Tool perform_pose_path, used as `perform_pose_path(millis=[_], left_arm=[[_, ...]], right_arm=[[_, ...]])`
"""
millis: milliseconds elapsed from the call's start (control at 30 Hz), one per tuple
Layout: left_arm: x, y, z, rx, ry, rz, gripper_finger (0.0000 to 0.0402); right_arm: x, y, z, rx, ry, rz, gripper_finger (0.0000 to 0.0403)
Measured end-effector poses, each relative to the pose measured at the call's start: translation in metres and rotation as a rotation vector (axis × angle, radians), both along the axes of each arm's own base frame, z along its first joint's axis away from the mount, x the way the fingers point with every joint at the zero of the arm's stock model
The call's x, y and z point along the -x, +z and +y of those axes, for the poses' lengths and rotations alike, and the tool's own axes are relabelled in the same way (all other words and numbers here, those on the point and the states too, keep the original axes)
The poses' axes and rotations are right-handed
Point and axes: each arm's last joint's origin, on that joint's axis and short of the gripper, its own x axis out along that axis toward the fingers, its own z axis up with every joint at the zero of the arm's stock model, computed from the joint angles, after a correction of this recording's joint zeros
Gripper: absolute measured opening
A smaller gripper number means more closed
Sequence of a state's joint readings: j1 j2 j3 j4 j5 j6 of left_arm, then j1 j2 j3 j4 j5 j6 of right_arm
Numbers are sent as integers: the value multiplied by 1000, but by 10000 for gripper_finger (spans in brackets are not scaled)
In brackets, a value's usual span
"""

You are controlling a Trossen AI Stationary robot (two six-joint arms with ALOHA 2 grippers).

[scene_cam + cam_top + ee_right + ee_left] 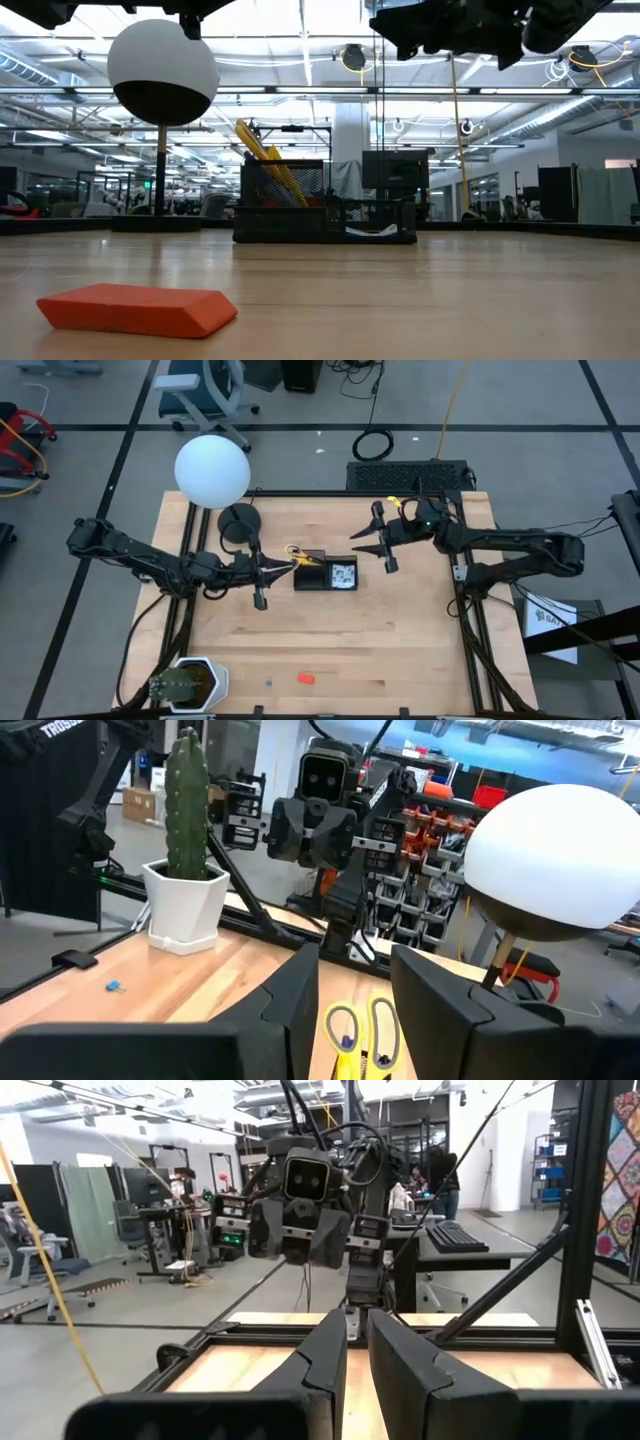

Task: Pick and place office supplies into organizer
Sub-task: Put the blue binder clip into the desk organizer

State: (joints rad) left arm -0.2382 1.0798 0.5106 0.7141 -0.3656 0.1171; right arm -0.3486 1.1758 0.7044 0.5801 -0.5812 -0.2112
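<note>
Red eraser [306, 678] unplaced on surface [400, 650], scissors [300, 555] in organizer [325, 574]; left gripper [261, 572] nearly closed and empty, right gripper [380, 542] spread and empty.

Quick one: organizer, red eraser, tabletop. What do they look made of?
Organizer: looks like black wire mesh, probably metal; the low view shows see-through gridded walls.
Red eraser: matte orange-red block, likely rubber or vinyl; soft edges, no shine.
Tabletop: light wood planks, butcher-block look, satin finish; visible strip seams and grain.

Wooden table [400, 650]: organizer [325, 574], eraser [306, 679]
</note>
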Motion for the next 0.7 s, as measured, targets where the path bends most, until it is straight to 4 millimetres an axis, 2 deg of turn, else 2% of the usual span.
perform_pose_path(millis=[200,367,500,700], left_arm=[[0,0,0,31,-9,0,51],[0,-6,-6,-12,-95,64,56],[-2,-1,-13,-20,-119,106,85],[-8,15,-27,-24,-164,200,151]], right_arm=[[2,2,17,68,60,10,118],[0,2,27,113,93,-5,114],[-1,2,27,135,26,-6,114],[-2,2,22,159,-154,2,112]])
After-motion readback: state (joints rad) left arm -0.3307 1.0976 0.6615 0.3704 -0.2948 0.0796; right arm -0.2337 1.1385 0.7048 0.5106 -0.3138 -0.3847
